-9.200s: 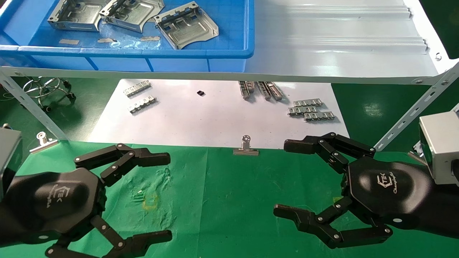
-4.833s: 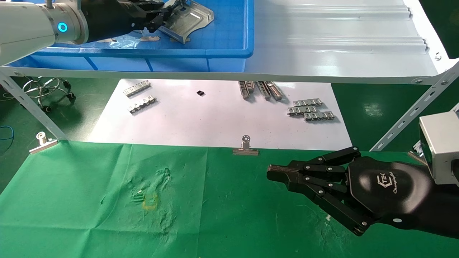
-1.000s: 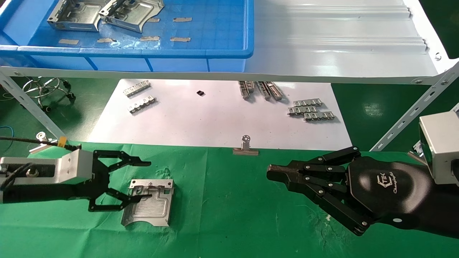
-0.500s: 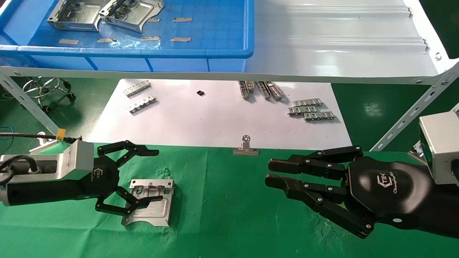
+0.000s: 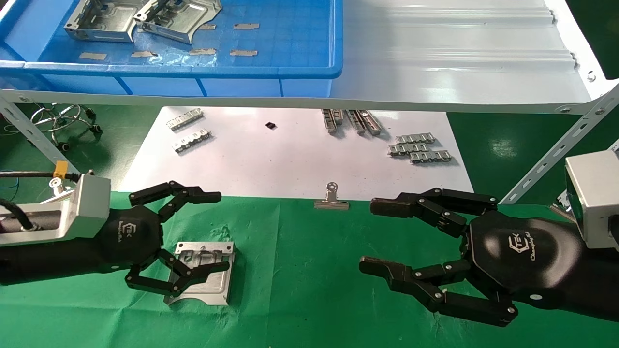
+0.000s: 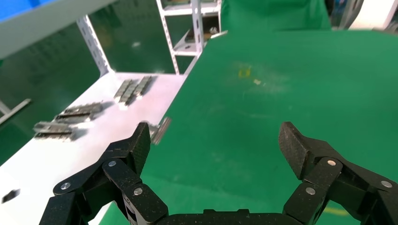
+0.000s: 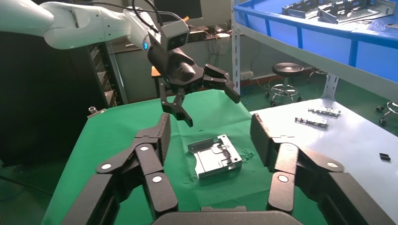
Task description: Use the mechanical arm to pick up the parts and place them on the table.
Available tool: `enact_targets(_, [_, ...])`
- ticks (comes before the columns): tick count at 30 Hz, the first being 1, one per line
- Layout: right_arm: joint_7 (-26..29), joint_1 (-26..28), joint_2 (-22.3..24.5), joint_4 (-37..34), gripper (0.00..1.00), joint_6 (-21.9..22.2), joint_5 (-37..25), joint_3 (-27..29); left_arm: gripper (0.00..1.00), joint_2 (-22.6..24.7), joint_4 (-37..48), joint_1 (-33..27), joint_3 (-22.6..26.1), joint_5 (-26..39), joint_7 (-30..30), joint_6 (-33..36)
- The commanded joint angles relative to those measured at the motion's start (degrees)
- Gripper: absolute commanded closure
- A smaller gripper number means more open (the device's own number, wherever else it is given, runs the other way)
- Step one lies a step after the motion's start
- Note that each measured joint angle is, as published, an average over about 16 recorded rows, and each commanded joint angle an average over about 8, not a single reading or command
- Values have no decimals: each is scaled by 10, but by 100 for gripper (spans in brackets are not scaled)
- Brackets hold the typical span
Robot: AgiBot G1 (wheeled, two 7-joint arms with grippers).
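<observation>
One silver part point(image 5: 205, 292) lies flat on the green-clothed table point(image 5: 300, 270), also seen as the part point(image 7: 217, 157) in the right wrist view. My left gripper point(image 5: 222, 231) hovers open just above and left of it, holding nothing. The right wrist view shows the left gripper point(image 7: 211, 108) lifted clear of the plate. In the left wrist view, the left gripper point(image 6: 214, 133) has only green cloth between its fingers. Two more parts point(image 5: 99, 19) point(image 5: 176, 14) lie in the blue bin point(image 5: 193, 71). My right gripper point(image 5: 370, 237) stands open and empty at the right.
A white paper sheet point(image 5: 290, 164) behind the cloth carries toothed metal strips point(image 5: 418, 147). A binder clip point(image 5: 331, 198) sits on the cloth's far edge. The pale grey shelf point(image 5: 459, 58) holding the bin overhangs the back, with slanted struts point(image 5: 556, 150) at each side.
The left gripper has risen off the plate and turned, leaving the plate lying on the cloth. The right gripper has gone from shut to half open.
</observation>
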Motion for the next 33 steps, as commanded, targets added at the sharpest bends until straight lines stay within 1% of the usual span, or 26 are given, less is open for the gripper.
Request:
enact_targets(1, [0, 0, 0, 0, 0, 0, 0, 0, 0, -5, -22, 12, -12, -6, -18, -2])
enact_targets(25, [0, 0, 0, 0, 0, 0, 0, 0, 0, -68, -292, 152, -159, -73, -236, -30])
enact_targets(29, [0, 0, 0, 0, 0, 0, 0, 0, 0, -76, -328, 170, -178, -82, -263, -33])
enact_targets(33, [0, 0, 0, 0, 0, 0, 0, 0, 0, -81, -346, 179, -187, -87, -273, -35])
